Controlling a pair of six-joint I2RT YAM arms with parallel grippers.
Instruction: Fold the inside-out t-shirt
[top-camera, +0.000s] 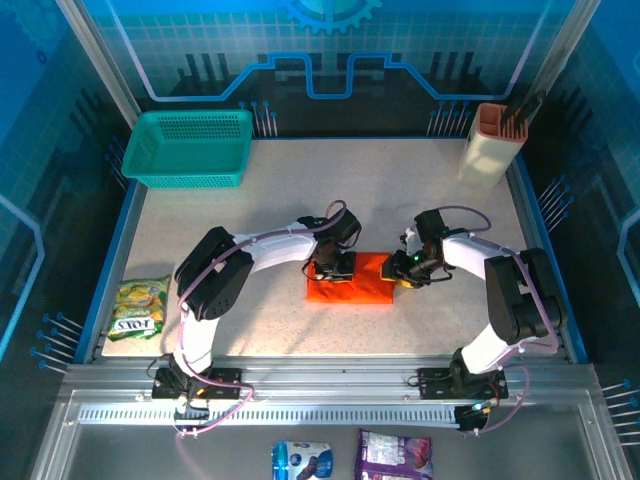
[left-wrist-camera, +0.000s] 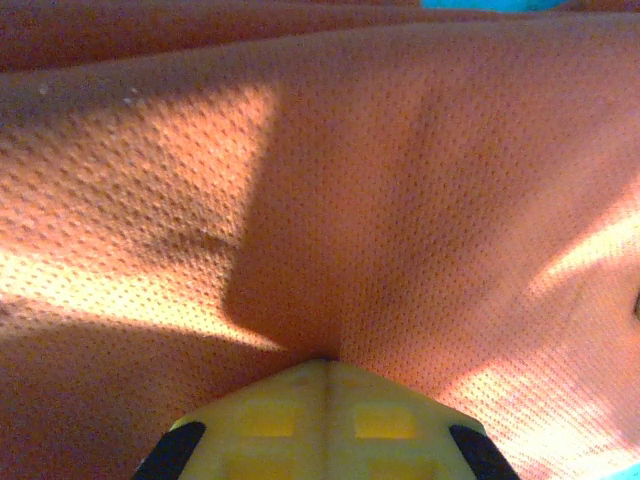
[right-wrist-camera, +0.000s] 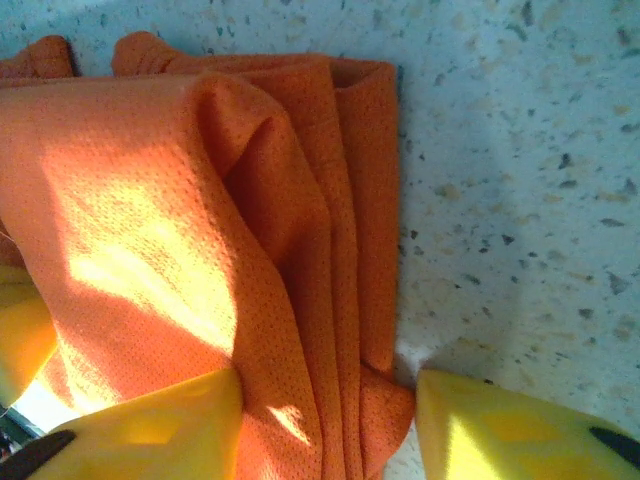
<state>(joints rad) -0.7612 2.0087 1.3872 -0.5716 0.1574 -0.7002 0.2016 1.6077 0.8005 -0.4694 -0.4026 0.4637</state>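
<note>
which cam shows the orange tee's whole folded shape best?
Top external. The bright orange-red thin cloth t-shirt appears there nearly whole, a compact rectangle on the speckled table. Left wrist gives a close-up of its mesh weave; right wrist shows the stacked fold edges at one end.

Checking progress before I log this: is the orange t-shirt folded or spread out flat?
Folded. The t-shirt lies as a compact rectangle on the table; the right wrist view shows stacked layers along its edge.
</note>
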